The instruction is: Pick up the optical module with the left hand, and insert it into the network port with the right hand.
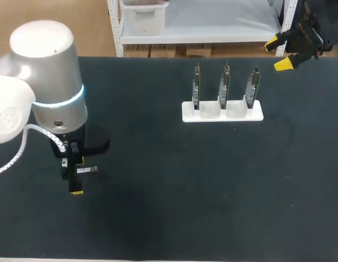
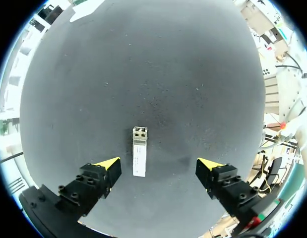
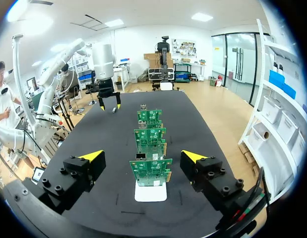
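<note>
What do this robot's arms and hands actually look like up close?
The left arm is a fat, rounded silver-grey tube with a glowing pale-blue ring and a white cable with dark markings. The left hand and right hand each have two blocky black fingers, studded with bolts, ending in bright yellow wedge tips.

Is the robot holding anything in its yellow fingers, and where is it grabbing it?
Nothing is held. The left gripper is open, with the optical module lying untouched on the table between its fingers. The right gripper is open and empty too.
</note>
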